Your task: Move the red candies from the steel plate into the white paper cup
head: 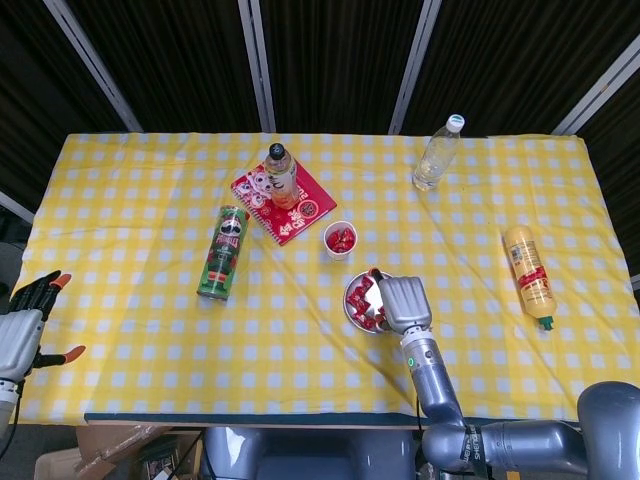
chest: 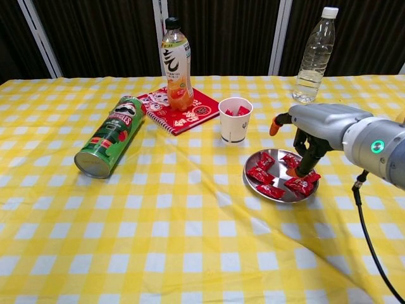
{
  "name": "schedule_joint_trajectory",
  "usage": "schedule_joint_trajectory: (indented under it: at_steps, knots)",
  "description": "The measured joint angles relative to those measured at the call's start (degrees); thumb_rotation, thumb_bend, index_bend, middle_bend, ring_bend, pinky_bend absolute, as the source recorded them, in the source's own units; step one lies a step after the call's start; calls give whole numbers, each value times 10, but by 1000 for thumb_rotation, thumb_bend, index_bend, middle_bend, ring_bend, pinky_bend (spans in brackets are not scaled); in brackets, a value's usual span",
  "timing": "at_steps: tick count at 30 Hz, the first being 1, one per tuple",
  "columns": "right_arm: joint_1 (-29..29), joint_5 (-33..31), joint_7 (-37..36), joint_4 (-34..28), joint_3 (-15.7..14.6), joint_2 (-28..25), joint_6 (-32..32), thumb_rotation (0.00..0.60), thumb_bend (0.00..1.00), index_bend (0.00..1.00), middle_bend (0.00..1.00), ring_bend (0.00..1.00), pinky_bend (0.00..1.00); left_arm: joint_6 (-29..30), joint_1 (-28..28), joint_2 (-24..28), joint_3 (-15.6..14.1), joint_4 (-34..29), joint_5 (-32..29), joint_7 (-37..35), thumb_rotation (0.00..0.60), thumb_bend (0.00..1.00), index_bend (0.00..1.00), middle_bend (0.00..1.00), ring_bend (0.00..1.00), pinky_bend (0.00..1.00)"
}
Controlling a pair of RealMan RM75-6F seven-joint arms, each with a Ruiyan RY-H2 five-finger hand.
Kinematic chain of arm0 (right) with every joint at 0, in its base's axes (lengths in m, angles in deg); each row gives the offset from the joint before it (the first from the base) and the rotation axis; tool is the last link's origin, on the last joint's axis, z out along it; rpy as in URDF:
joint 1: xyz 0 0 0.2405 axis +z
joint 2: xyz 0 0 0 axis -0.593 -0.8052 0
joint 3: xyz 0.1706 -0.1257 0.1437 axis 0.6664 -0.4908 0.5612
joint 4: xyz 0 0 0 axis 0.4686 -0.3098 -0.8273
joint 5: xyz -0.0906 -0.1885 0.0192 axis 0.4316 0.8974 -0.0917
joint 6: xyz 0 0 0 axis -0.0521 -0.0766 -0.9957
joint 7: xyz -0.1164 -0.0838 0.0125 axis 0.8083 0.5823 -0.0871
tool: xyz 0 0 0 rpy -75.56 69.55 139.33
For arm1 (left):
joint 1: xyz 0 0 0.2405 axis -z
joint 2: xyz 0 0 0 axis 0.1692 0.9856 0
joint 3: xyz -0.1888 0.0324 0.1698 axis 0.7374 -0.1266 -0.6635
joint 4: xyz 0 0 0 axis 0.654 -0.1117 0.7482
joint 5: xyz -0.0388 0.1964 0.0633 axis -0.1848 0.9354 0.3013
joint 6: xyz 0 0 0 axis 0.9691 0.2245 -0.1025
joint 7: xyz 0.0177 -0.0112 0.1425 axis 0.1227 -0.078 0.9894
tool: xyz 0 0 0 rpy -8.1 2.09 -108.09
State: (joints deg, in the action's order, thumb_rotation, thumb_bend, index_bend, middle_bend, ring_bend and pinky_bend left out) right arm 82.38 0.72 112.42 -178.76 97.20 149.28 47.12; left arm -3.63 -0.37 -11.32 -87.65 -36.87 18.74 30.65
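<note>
Right robot hand (chest: 308, 136) over steel plate (chest: 253, 183), centre-right of chest view, fingertips down among red candies (chest: 260, 175); whether one is pinched cannot be told. One candy to be pinched cleanly, lifted straight, carried to white paper cup (chest: 234, 120) above-left.

Left robot hand (head: 25, 325) idle, fingers apart, lower left of head view.

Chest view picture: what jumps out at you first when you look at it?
The big grey right hand reaching down over the steel plate of red candies, right of the middle. Just behind stands the white paper cup, some red candies already showing inside. To the left, a green chips can lies on its side on the yellow checked cloth.
</note>
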Motion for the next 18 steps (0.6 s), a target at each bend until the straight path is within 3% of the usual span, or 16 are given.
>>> schedule_joint_trajectory:
  at_steps: [10,18]
  knots:
    - [-23,-3,-7,10,-13,8,-3,600,301,203,823,907,924,44,-11,-25,-2,58,52,-32,600,31,0,0,0,0]
    - [-27,-17,4,18,-8,16,-5,600,298,198,823,906,924,50,-13,-29,-2,66,60,-41,600,31,0,0,0,0]
